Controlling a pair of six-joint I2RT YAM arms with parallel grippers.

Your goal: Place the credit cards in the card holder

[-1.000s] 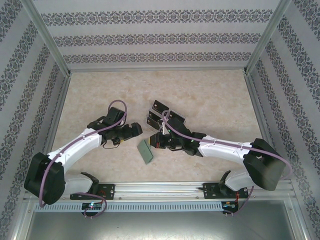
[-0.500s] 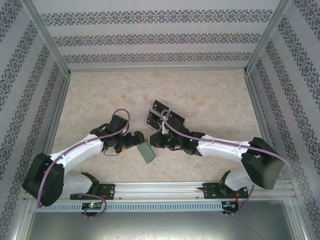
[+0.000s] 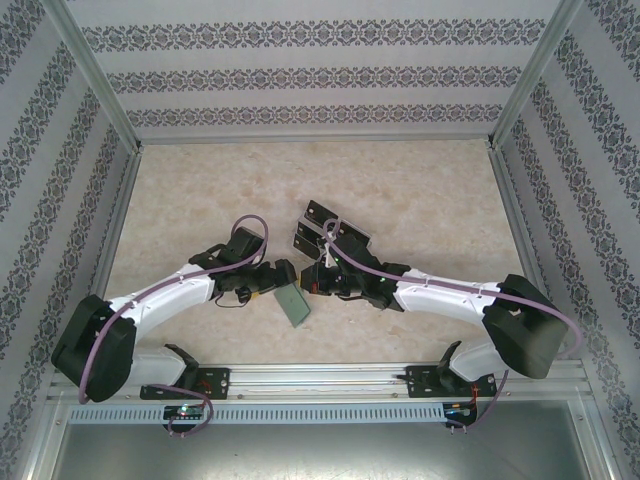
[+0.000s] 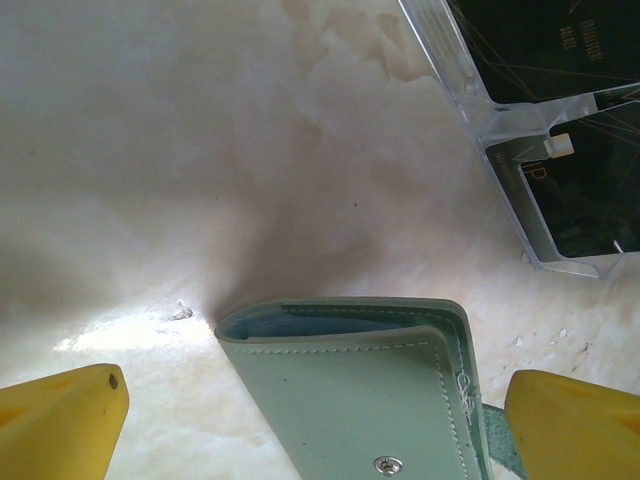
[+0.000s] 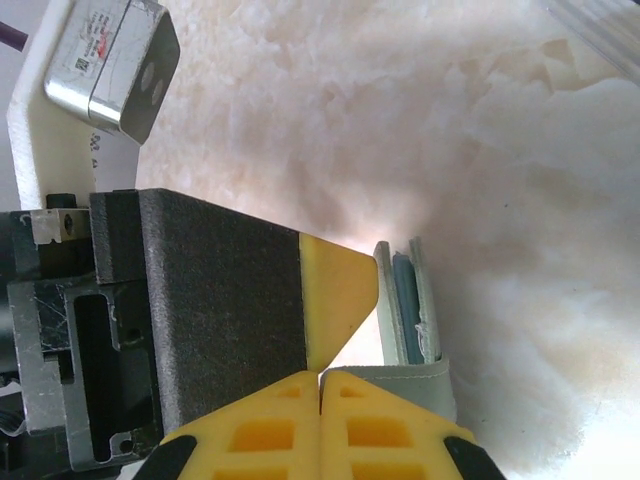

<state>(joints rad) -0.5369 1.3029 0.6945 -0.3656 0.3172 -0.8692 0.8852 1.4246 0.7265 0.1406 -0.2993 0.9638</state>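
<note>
Securing step: my left gripper (image 4: 318, 420), wide open and empty, straddles the card holder (image 4: 350, 375), right gripper (image 5: 320, 405) closed; next I clamp.

Legible txt: "IP" on a black card; other faint print on credit cards (image 4: 580, 200) & silver box (image 5: 110, 65) label too blurry.
</note>
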